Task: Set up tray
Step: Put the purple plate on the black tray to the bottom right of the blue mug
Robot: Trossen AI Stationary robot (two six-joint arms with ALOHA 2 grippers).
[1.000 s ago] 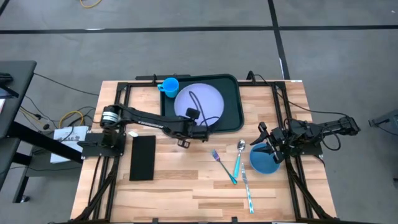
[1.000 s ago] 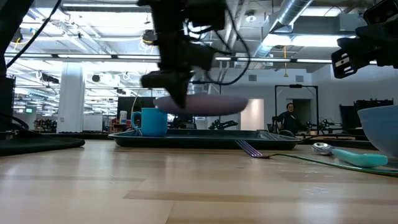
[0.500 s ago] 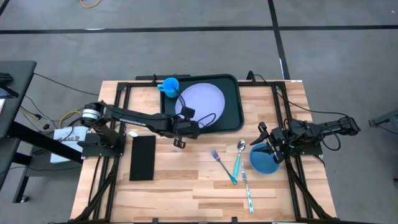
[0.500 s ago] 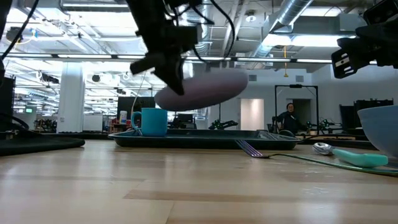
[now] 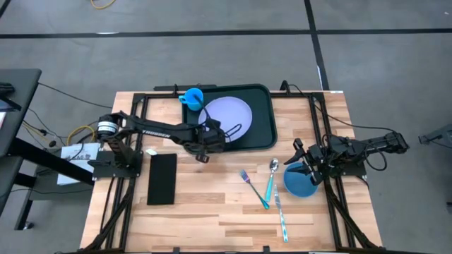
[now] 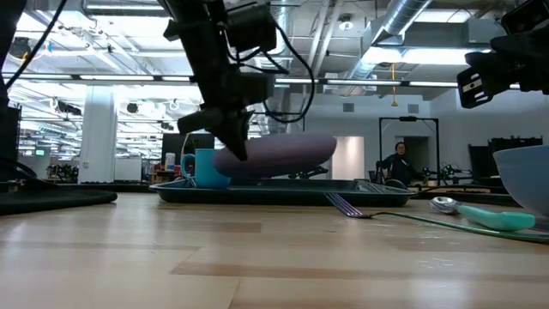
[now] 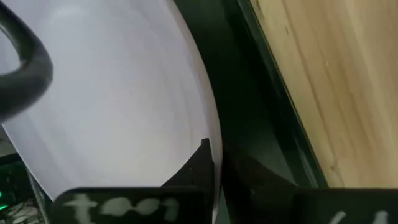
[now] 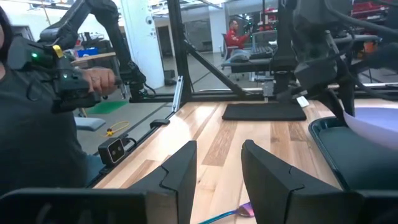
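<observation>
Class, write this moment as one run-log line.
left tool: shut on plate, tilted over tray | right tool: open, idle by bowl

Plate (image 5: 227,115) over tray, cup (image 5: 193,97) on tray (image 5: 267,116)

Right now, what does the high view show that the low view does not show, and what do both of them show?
Only the high view shows the flat black rectangle on the table. Only the low view shows the lavender plate tilted, lifted above the tray, and a person far behind. Both show the left gripper pinching the plate's rim, the blue cup and the fork.
</observation>
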